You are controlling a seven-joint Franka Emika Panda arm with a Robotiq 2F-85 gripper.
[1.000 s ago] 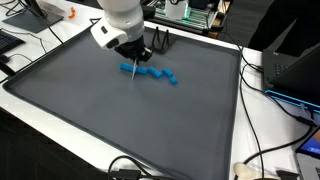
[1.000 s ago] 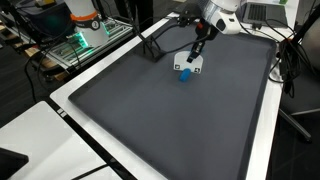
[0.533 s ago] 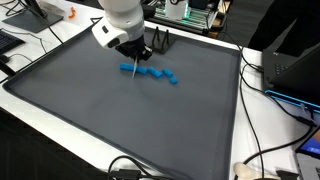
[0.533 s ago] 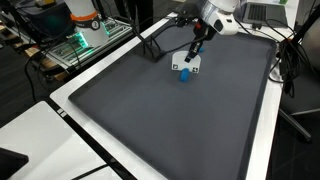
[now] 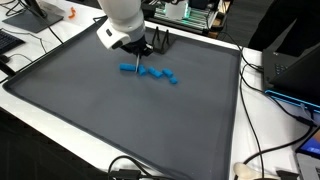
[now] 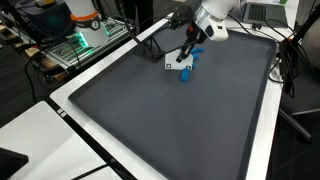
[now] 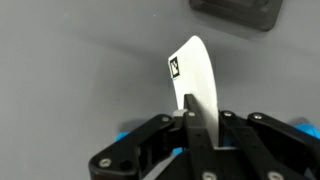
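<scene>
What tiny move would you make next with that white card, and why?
Probably a small lift straight up. The gripper is shut on the white card, whose free edge hangs close to the blue blocks, with the black stand nearby; rising first should avoid nudging either.

Card (image 7: 196, 80): white, smooth, matt; paper or thin plastic, hard to tell. Gripper (image 7: 189, 120): black, faint sheen. Mat (image 5: 90, 110): dark grey, matt. Blocks (image 5: 160, 73), gripper's 5 o'clock: blue plastic.

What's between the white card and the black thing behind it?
Just bare grey mat. The wrist view shows nothing lying between the white card and the black thing.
</scene>
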